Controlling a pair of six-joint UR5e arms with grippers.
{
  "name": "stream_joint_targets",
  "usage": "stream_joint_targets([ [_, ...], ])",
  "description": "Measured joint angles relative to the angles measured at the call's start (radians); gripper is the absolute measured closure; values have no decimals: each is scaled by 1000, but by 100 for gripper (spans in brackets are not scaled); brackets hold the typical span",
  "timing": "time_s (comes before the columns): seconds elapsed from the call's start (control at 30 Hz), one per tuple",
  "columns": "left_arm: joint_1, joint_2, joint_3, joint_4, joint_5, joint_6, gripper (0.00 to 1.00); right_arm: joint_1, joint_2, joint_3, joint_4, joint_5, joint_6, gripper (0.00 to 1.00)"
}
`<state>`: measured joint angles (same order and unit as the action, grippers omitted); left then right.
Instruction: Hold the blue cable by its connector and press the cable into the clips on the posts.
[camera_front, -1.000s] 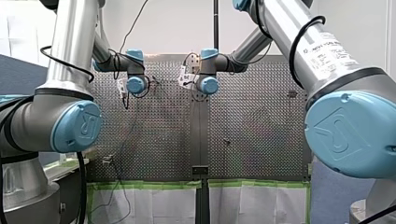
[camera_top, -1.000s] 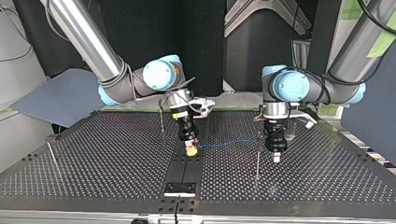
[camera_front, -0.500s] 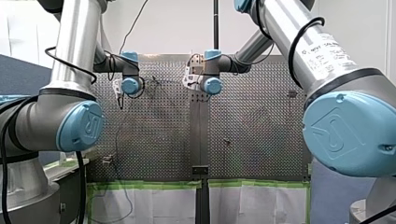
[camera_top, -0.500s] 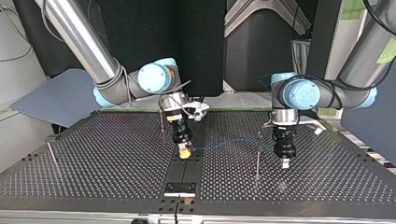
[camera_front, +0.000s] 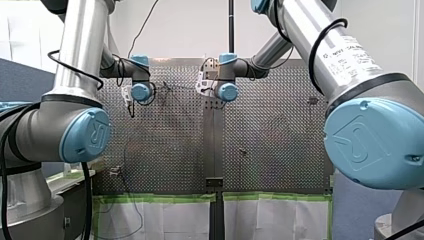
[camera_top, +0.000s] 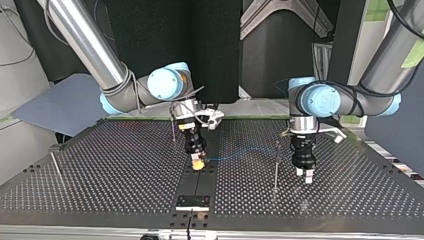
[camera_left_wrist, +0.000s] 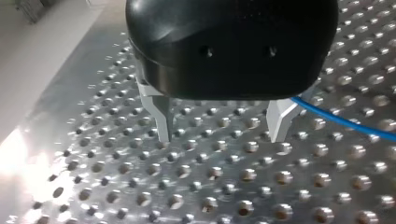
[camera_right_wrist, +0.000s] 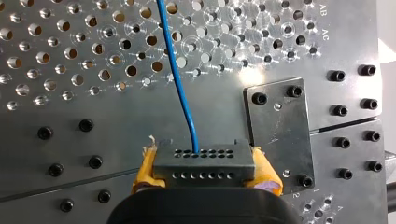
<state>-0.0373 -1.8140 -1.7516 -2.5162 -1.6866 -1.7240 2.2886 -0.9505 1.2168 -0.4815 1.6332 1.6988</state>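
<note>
Clamping one black connector between yellow pads, my right gripper has one blue cable running ahead. My left gripper gapes wide and empty, the cable just beside one finger. Three posts counted, the nearest beside my left gripper.

connector: dark holed block, in right pincer | blue cable: thin, leads toward upright post

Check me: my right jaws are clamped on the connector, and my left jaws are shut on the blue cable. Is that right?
Not quite. The left jaws are open with nothing between them. The blue cable runs past the outside of one finger, as the left wrist view shows. The right jaws are indeed clamped on the connector.
</note>
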Motion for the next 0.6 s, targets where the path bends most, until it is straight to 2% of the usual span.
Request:
stream_joint_targets([
  [0.33,-17,0,-54,-78,-8,4,0,2,0,1,6,-6,1,100],
  [0.6,-26,13,-109,-60,-43,1,0,3,0,1,12,-8,-1,100],
])
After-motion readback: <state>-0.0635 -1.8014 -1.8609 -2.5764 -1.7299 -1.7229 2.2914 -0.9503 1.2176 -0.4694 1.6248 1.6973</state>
